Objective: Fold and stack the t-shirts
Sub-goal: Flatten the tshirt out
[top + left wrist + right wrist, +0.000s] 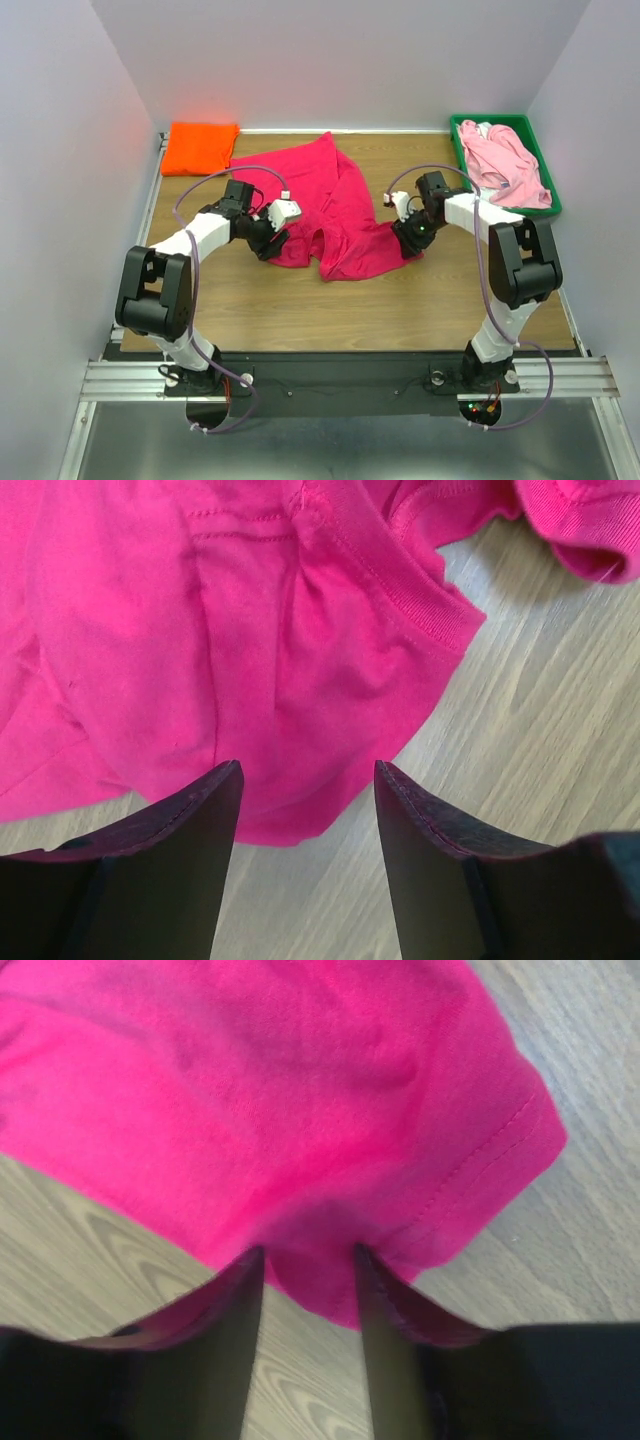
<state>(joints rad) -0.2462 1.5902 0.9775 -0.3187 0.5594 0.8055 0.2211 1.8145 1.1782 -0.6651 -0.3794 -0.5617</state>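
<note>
Dark fingers fill the foreground of both wrist views: the left gripper (308,770) stands apart astride a rounded edge of the crimson shirt (330,215) near its ribbed collar, while the right gripper (308,1252) is closing on a bunch of cloth beside a stitched hem. That shirt lies crumpled mid-table between the arms. Light, limp and likely to sag, it is probably best held at two seamed edges. The wooden table (400,310) looks smooth, so cloth should slide. Pale walls (350,60) close it in. An orange shirt (200,147) sits folded far left, a pink shirt (505,165) heaped in the green tray (500,119) far right.
</note>
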